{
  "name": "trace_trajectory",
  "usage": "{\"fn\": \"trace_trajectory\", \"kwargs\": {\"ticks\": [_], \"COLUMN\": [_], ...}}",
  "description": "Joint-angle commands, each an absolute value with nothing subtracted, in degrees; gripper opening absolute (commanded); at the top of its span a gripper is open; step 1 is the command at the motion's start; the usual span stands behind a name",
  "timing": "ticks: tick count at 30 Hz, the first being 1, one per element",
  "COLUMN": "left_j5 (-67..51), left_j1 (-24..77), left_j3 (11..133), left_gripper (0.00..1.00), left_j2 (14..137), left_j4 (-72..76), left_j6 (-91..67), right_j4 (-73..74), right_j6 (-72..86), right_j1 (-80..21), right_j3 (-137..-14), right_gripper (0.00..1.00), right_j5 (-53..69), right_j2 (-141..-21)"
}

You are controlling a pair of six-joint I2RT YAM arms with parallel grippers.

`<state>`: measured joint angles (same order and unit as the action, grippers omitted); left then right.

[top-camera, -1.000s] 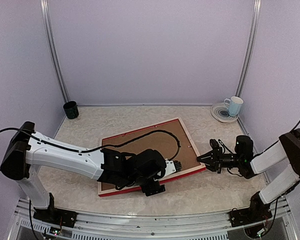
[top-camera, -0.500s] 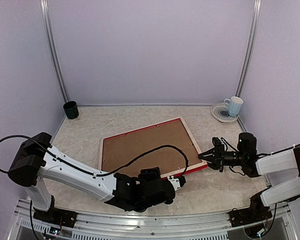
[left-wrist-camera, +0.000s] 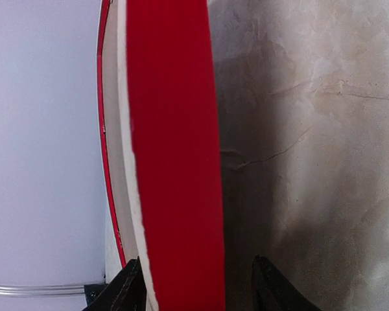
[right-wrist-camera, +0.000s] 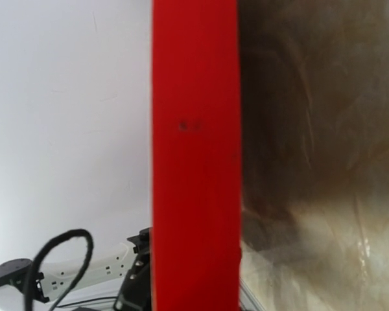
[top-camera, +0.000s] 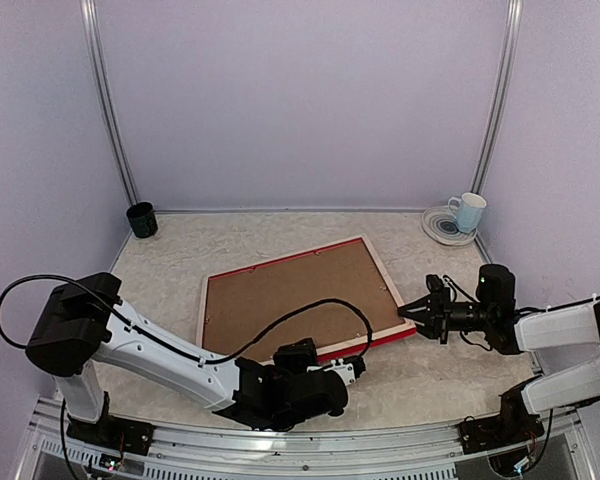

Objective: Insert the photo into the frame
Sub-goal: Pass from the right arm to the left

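Right gripper [top-camera: 412,311] clamps the red-edged rectangular picture frame [right-wrist-camera: 194,162] by its corner, probably steadying it; left gripper [left-wrist-camera: 198,288], jaws parted, straddles the near edge.

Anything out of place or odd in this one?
The frame lies back up, turned askew to the edges of the table. No photo shows in any view. Nothing looks spilled or damaged.

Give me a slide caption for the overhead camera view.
Face-down frame on the table: left gripper straddles its near edge, right gripper pinches its right corner.
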<state>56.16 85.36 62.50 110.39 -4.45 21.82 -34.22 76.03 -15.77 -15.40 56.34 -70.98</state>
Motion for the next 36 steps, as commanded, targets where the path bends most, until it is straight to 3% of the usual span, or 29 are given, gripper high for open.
{"fn": "trace_trajectory", "kwargs": {"ticks": [1,21,24,28,36], "left_j5": [58.8,63.7,64.3,64.6,62.6], "left_j1": [85.4,85.0,84.9,84.2,82.3], "left_j3": [61.2,59.0,59.0,59.4,59.6], "left_gripper": [0.54,0.03,0.00,0.00,0.00], "left_j2": [111.7,110.5,109.9,108.1,102.1], "left_j4": [-1.1,6.5,7.4,8.2,10.0], "left_j6": [23.0,27.9,29.1,30.1,29.0], "right_j4": [-39.0,-37.7,-36.6,-29.9,-13.7], "right_j6": [77.8,78.1,77.5,72.9,60.7], "right_j1": [-16.4,-16.8,-16.8,-16.8,-16.8], "right_j3": [-18.1,-17.9,-18.2,-20.3,-27.7], "right_gripper": [0.08,0.11,0.29,0.62,0.82], "right_j5": [56.8,57.1,57.0,56.3,53.6], "right_j2": [-68.1,-66.8,-66.4,-65.0,-61.3]}}
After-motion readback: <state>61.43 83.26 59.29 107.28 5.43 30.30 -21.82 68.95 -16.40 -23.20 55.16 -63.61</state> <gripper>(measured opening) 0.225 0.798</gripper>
